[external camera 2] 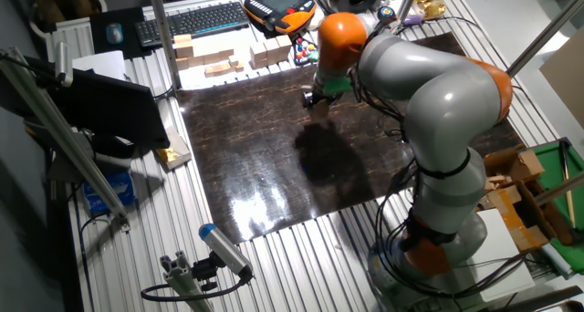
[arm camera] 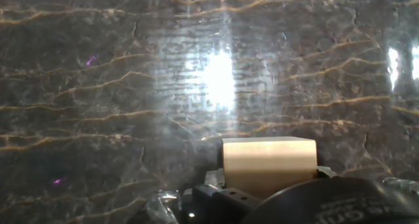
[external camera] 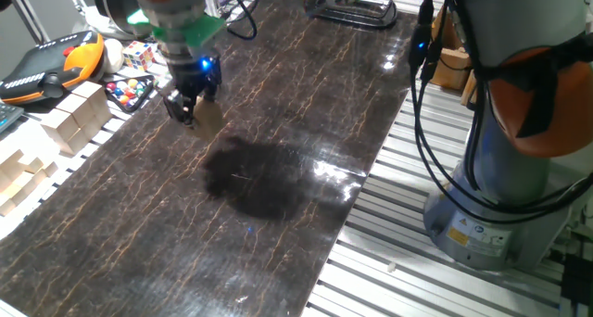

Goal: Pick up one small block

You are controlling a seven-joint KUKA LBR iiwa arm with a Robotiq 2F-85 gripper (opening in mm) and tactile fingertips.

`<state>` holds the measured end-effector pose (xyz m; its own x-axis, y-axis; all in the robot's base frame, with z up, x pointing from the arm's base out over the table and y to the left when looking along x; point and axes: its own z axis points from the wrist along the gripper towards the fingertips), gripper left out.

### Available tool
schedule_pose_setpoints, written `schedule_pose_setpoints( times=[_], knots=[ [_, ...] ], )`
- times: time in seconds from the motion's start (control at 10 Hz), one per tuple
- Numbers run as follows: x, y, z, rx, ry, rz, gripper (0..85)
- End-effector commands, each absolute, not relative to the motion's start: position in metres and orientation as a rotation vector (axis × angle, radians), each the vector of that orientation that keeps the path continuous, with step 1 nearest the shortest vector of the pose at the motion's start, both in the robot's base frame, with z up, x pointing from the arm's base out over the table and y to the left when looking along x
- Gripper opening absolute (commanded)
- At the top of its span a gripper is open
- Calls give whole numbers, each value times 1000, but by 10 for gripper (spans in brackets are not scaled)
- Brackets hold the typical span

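Note:
The small block (external camera: 208, 117) is a plain light-tan wooden cube. It sits between the fingers of my gripper (external camera: 192, 110), well above the dark marble tabletop (external camera: 278, 187) near its far left side. In the hand view the small block (arm camera: 268, 162) fills the lower middle, close to the camera, with the gripper body under it. The gripper looks shut on it. The block does not touch the marble. In the other fixed view the gripper (external camera 2: 316, 100) is at the far edge of the tabletop and the block is small but can be made out.
Larger pale wooden blocks (external camera: 79, 118) stand in stacks off the table's left edge, also seen in the other fixed view (external camera 2: 219, 61). A Rubik's cube (external camera: 141, 53), a tray of coloured balls (external camera: 128, 92) and an orange pendant (external camera: 56, 62) lie behind them. The arm's base (external camera: 500, 187) stands to the right.

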<state>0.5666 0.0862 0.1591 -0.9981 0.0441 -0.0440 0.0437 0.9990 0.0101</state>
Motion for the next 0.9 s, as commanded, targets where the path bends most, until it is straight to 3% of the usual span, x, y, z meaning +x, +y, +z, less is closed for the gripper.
schedule_pose_setpoints(
  times=[0.0,0.8],
  knots=[
    [567,83,162,59,3106,16,7],
    [567,83,162,-20,3094,9,7]
  ],
)
